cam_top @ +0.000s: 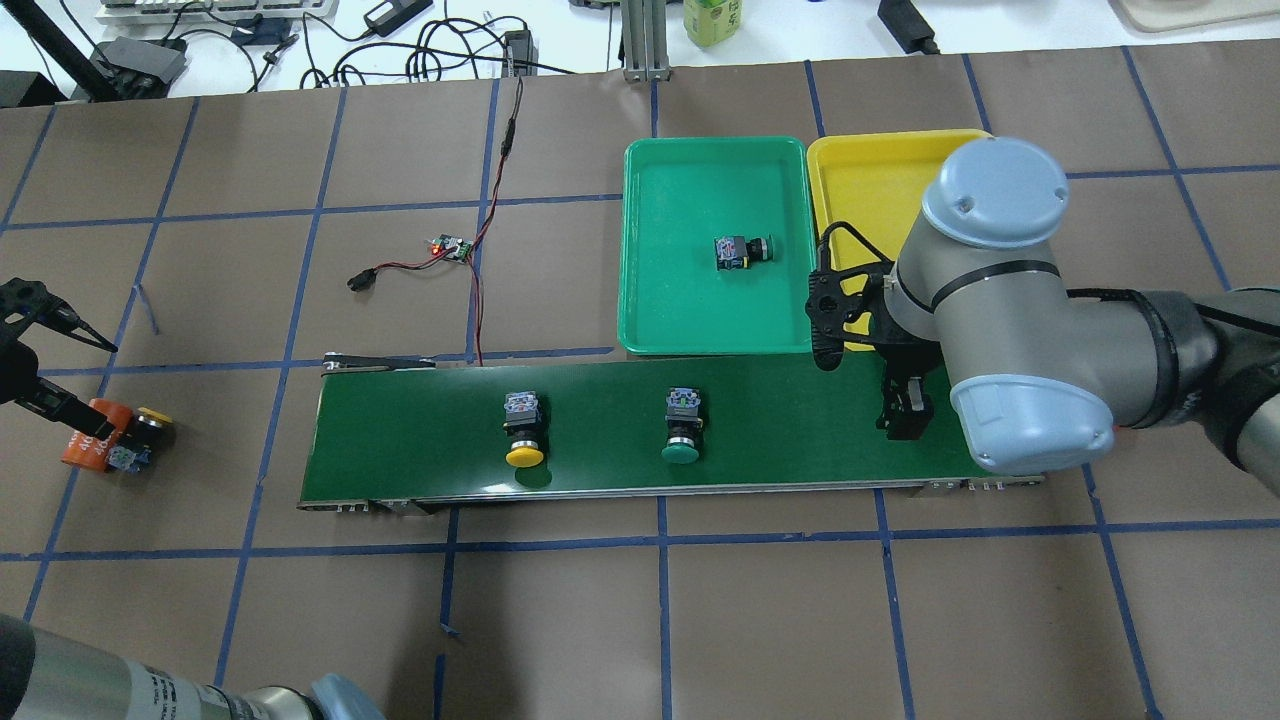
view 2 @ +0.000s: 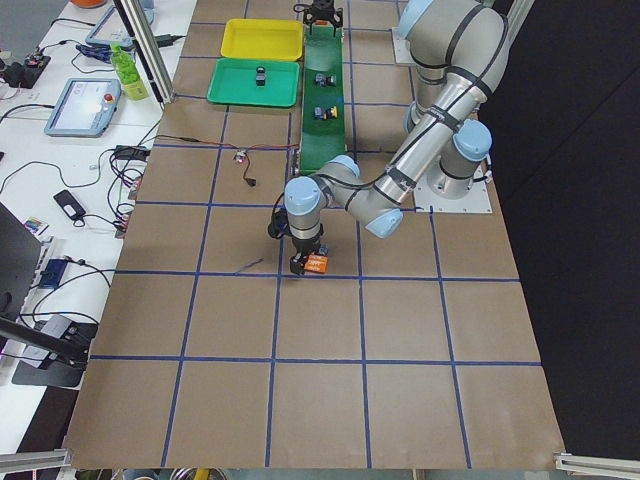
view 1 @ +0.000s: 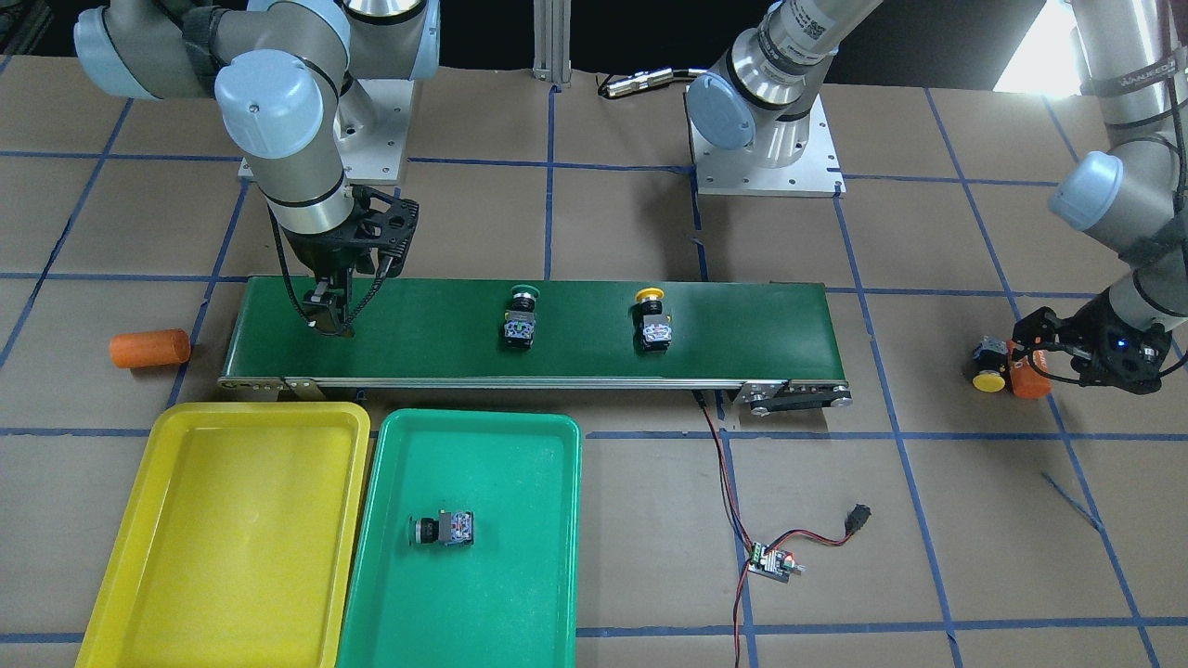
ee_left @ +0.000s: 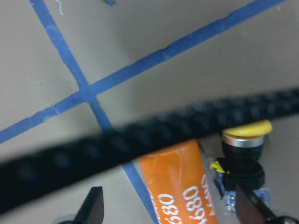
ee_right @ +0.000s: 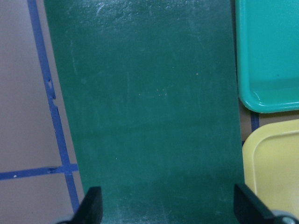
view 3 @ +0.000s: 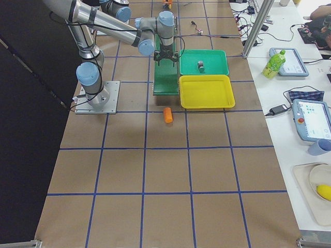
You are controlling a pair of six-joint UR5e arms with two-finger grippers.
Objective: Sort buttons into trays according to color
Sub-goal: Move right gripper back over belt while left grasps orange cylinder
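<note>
On the dark-green conveyor belt (view 1: 427,325) stand a green-capped button (view 1: 522,320) (cam_top: 682,425) and a yellow-capped button (view 1: 652,320) (cam_top: 523,430). A second green button (view 1: 444,529) lies on its side in the green tray (view 1: 501,594). The yellow tray (view 1: 139,520) beside it holds nothing. My right gripper (view 1: 329,320) (ee_right: 169,207) hangs open over the belt's end near the trays, nothing between its fingers. Off the belt's other end, my left gripper (cam_top: 95,380) (ee_left: 170,210) is open around a yellow button (ee_left: 243,140) (view 1: 989,366) and an orange cylinder (ee_left: 173,186) lying side by side.
A second orange cylinder (view 1: 148,348) lies on the table beside the belt's tray end. A small controller board (view 1: 770,561) with red and black wires sits in front of the belt's other end. A black cable (ee_left: 140,144) crosses the left wrist view.
</note>
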